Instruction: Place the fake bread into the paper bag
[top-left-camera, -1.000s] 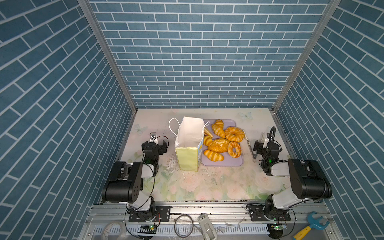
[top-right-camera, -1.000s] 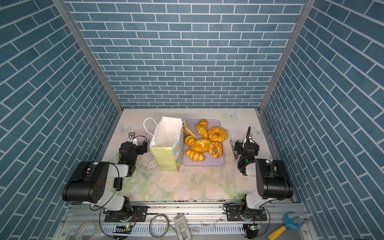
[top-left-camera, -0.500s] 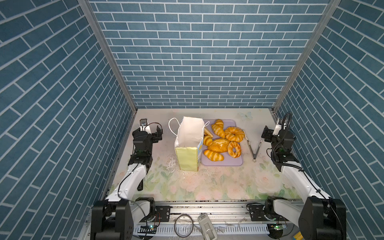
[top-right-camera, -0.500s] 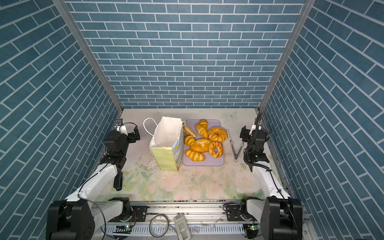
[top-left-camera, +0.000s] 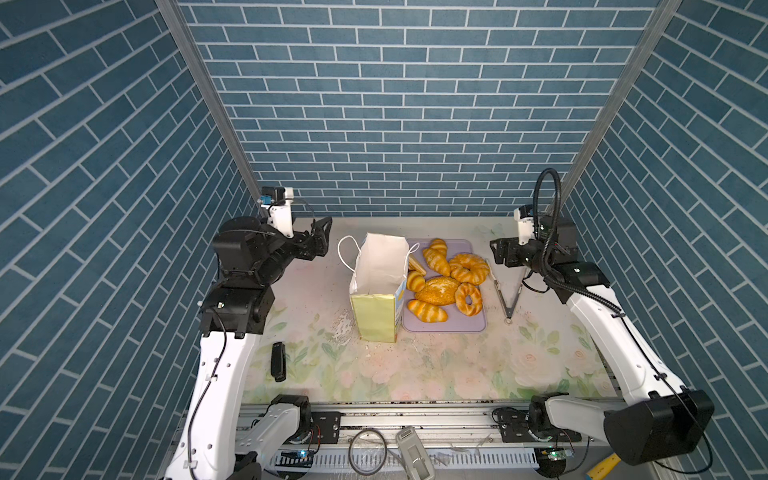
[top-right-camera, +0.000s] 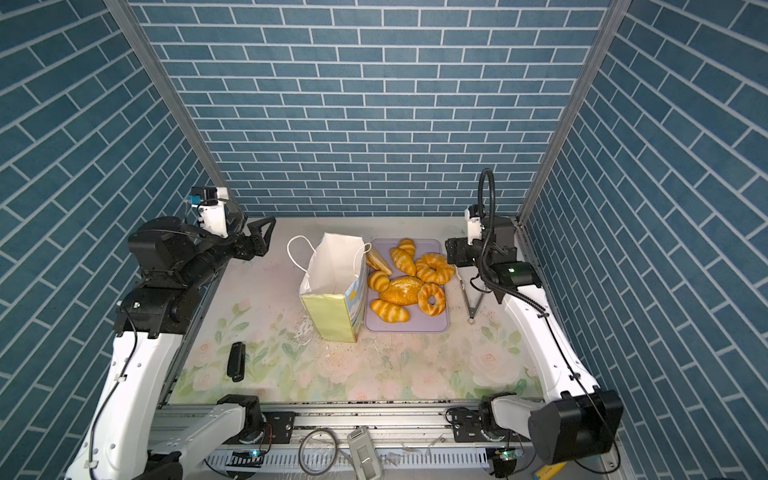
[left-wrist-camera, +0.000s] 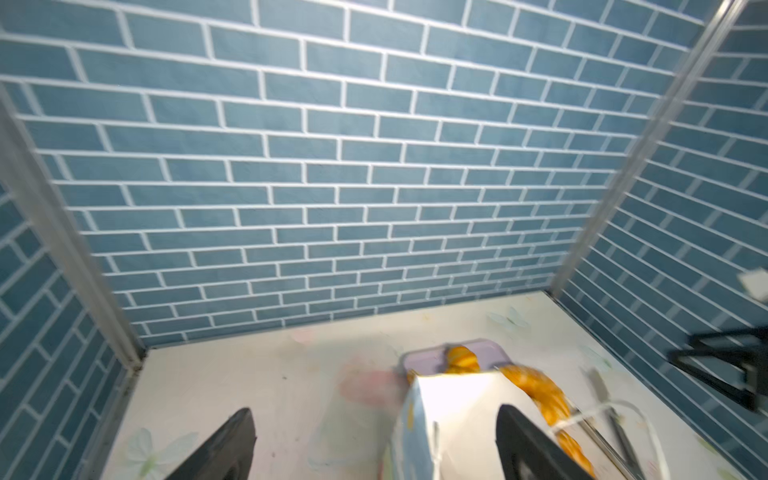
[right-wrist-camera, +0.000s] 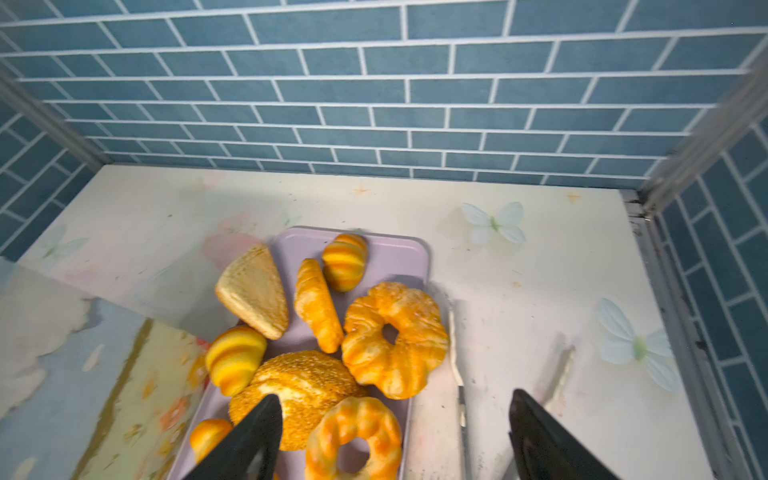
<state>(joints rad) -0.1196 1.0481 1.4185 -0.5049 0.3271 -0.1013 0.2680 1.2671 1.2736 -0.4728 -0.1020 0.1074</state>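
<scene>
paper bag (top-left-camera: 378, 286) (top-right-camera: 332, 291): landmark for this entry. stands upright on the floral table (top-left-camera: 415, 374), mouth open, white cord handles raised, pale yellow-green front, white inside.

lilac tray (top-left-camera: 457, 325) (top-right-camera: 415, 326): flat on the table, just beside the bag on its right in both top views.

fake bread: eight pieces seen, all on the tray and outside the bag.
- toast wedge (top-left-camera: 417, 264) (right-wrist-camera: 253, 291), leaning nearest the bag's far right corner.
- striped roll (top-left-camera: 415, 280), next to the bag's right wall.
- striped roll (top-left-camera: 427, 311), right of the bag's front corner.
- seeded oval loaf (top-left-camera: 437, 291) (right-wrist-camera: 299, 382), one piece further from the bag.
- croissant (top-left-camera: 436, 262) and small striped roll (top-left-camera: 438, 245), right of the bag's far end.
- two twisted rings (top-left-camera: 469, 268) (top-left-camera: 468, 298), furthest from the bag.

metal tongs (top-left-camera: 508, 293) (top-right-camera: 471, 297): lying spread on the table, right of the bag beyond the tray.

small black object (top-left-camera: 278, 360): on the table, left of the bag and nearer the rail.

left gripper (top-left-camera: 321, 239) (left-wrist-camera: 374, 411): raised, left of the bag, apart from it; jaws spread wide, grasping nothing.

right gripper (top-left-camera: 496, 251) (right-wrist-camera: 395, 397): raised, right of the bag, past the tray's far corner; jaws spread wide, grasping nothing.
</scene>
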